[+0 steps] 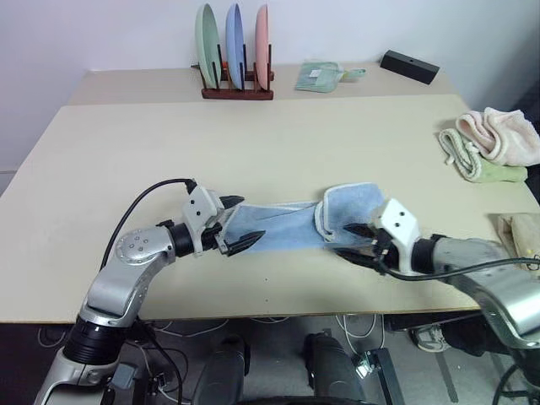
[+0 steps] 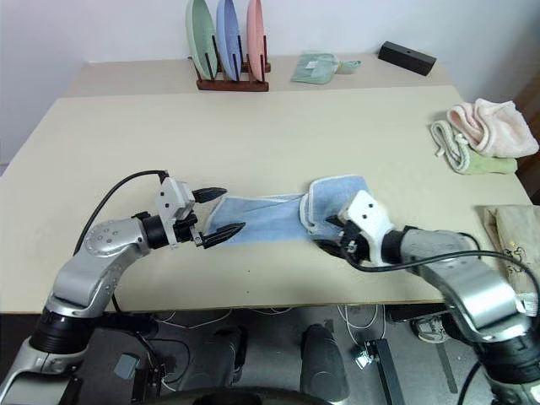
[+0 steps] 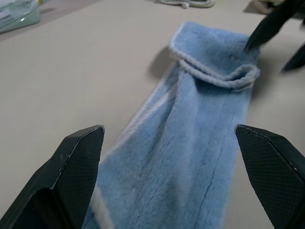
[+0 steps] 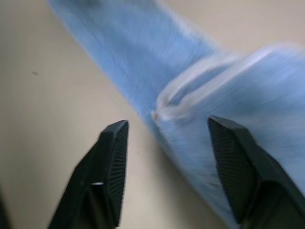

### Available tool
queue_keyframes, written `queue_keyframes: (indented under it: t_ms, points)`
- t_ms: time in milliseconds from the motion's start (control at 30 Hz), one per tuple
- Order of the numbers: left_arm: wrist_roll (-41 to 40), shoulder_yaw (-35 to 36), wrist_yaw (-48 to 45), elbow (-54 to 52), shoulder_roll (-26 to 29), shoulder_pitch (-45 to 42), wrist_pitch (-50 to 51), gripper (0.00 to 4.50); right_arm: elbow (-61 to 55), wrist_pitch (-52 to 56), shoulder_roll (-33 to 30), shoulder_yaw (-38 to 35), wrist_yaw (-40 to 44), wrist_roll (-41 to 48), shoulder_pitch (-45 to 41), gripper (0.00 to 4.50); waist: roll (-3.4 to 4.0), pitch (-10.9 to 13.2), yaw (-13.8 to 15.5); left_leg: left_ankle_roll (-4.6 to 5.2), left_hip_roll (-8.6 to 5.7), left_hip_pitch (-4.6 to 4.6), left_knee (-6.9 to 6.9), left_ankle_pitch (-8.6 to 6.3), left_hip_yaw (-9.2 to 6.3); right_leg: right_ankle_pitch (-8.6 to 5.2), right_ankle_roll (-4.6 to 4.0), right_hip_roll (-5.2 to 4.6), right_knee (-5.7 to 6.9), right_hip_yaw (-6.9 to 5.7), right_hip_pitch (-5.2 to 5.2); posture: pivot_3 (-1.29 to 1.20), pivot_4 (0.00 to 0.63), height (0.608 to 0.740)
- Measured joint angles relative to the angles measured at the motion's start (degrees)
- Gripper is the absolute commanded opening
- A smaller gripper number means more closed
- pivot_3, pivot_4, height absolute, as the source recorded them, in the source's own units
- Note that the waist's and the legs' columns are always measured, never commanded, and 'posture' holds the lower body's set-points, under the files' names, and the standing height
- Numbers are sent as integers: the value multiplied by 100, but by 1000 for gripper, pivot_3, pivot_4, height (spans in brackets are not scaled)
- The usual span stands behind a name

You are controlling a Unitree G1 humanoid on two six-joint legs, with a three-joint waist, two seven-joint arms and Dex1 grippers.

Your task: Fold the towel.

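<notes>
Gripper right (image 1: 353, 242) sits spread at the towel's (image 1: 287, 226) folded-over end, holding nothing; left gripper (image 1: 238, 224) gapes wide at the other end. Towel lies as a narrow strip near the desk's (image 1: 253, 143) front edge. Likely between folds; next, the right gripper must work at the folded end.

The towel (image 1: 283, 226) is light blue with pale whitish edge trim. The counter (image 1: 253, 143) is beige. Three plates (image 1: 234, 35) are green, blue and pink. A mint see-through plastic item, black box (image 1: 409, 66), pink-and-cream towels (image 1: 494, 139).
</notes>
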Motion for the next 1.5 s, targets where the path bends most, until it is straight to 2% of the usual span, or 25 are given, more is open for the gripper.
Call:
queue_keyframes:
  t_ms: [33, 133, 167, 467, 567, 767, 867, 1000, 1100, 1333, 1433, 1500]
  points:
    - [3, 17, 35, 0, -3, 19, 11, 4500, 8, 6, 13, -190, -10, 72, -35, 1724, 0, 0, -8, 0, 0, 1, 1, 0, 1, 1, 0, 0, 0, 0, 1, 0, 150, 740]
    - [18, 23, 131, -4, -71, 104, 8, 4500, 413, -83, 217, -366, -284, -59, -373, 269, -2, 0, -18, 0, 0, 4, 2, 0, 2, 4, -3, 0, -1, 1, 2, 0, 150, 740]
    - [18, 18, 138, -4, -87, 139, 8, 4500, 570, -139, 254, -357, -360, -168, -427, 58, -2, 0, -10, 0, 0, 3, 2, 0, 2, 4, -3, 0, -1, 1, 2, 0, 150, 740]
    - [-62, -11, 250, -425, -226, 338, 197, 4500, 2482, -1427, 1500, 556, -727, -1283, -778, 58, -1, -1, -17, 0, 0, 2, -2, 0, 2, 6, -1, 0, -6, 2, 1, 0, 150, 740]
    - [-102, -9, 299, -543, -233, 443, 297, 4500, 2919, -1955, 1686, 792, -718, -1630, -621, 58, -1, -1, -13, 0, -1, 2, -1, 0, 2, 6, -1, 0, -6, 2, 2, 0, 150, 740]
    - [-130, 22, 405, -933, -138, 849, 464, 4500, 2964, -2470, 1667, 808, -677, -1936, -513, 58, -6, -8, -17, -1, 0, 10, -2, 0, 2, 6, -1, 0, -6, 3, 9, 0, 150, 740]
    - [-277, 225, 466, -1154, -27, 1292, 677, 4500, 2766, -2225, 1646, 658, -631, -1798, -607, 890, -4, -6, -33, 0, 0, 8, -2, 0, 2, 6, -2, 0, -4, 4, 6, 0, 150, 740]
    - [-1194, 903, 668, -1648, -59, 2089, 1418, 4500, 2041, -1695, 1300, 251, -299, -1238, -1246, 2922, 5, -1, -36, 0, 2, 8, -3, 0, -2, 5, -4, 1, -2, 2, 3, 0, 150, 740]
    - [-2181, 1490, 1140, -1892, -384, 2475, 2040, 4500, 1567, -1591, 1159, 260, -18, -1084, -1538, 4378, -9, -9, -6, 1, 3, 8, -3, -1, -7, 0, -11, 0, -6, -3, 10, 0, 150, 740]
    - [-3849, 1862, 2848, -1955, -1014, 2779, 3290, 4500, 1480, -1752, 1178, 745, 235, -1233, -1454, 4378, -10, -10, 4, 0, -1, 7, 5, -1, -6, -3, -19, -3, -7, -2, 12, 0, 150, 740]
    - [-4590, 1948, 3957, -1661, -1620, 2342, 3475, 4500, 1477, -1873, 1225, 906, 237, -1383, -1339, 4378, -12, -12, 26, 0, -2, 10, 12, 0, -7, -2, -20, -3, -7, -2, 20, 0, 150, 740]
    - [-4900, 1951, 4505, -1495, -1775, 2055, 3550, 4500, 1446, -1894, 1290, 994, 224, -1410, -1273, 4378, -12, -14, 18, 0, -3, 12, 12, 0, -7, -1, -21, -3, -5, -2, 21, 0, 150, 740]
